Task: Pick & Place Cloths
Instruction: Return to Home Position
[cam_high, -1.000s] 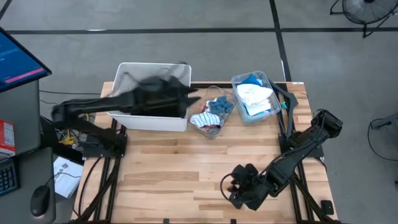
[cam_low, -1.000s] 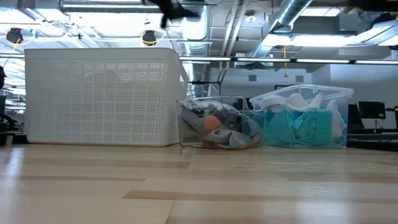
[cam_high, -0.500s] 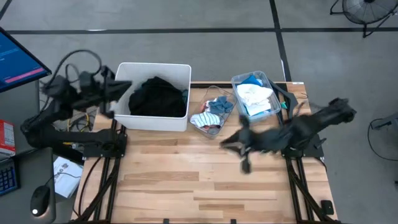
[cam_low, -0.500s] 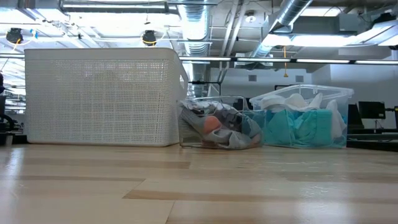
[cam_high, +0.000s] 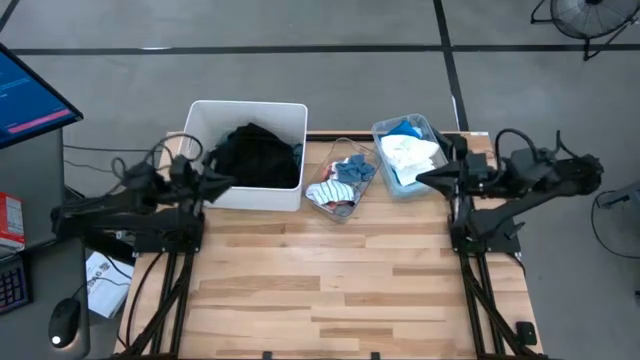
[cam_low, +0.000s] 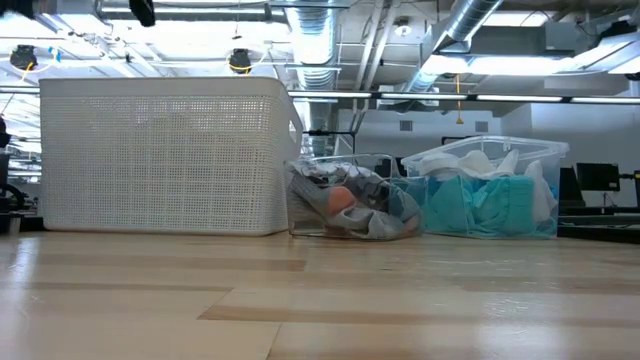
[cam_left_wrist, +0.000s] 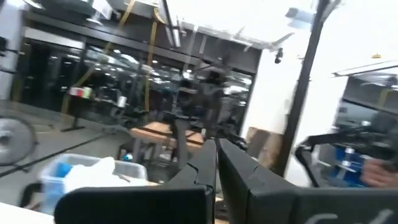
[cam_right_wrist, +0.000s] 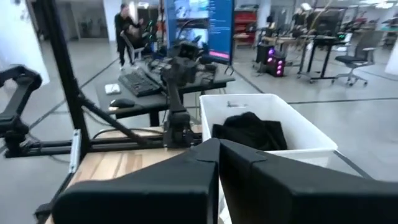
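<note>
Not much left to go wrong, I'd say, but both arms sit close to the bins. The pale wooden plank table (cam_high: 330, 280) carries nothing but the three bins along its far edge.

The tall white plastic bin with lattice walls (cam_low: 160, 150) is light and stiff. The left gripper (cam_high: 222, 181) hangs just beside its front corner, so a careless swing could clip it and skid it across the smooth boards. Inside lies the big black garment (cam_high: 255, 155), soft and heaped in folds near the rim. A fold might slump over the edge if the bin gets knocked.

The right-hand clear plastic bin (cam_low: 545, 150) is thin-walled, and the bright cyan shirt (cam_high: 405, 128) and crumpled white piece (cam_high: 410, 155) look to be heaped up to about its rim. The right gripper (cam_high: 420, 180) points at its front corner from nearby. A bump there could spill the top layer.

The smaller middle clear bin (cam_low: 345, 160) holds a limp tangle of blue, white and grey socks (cam_high: 335, 190), sitting low and safe.

Both wrist views show the fingers pressed together, gripping nothing.
</note>
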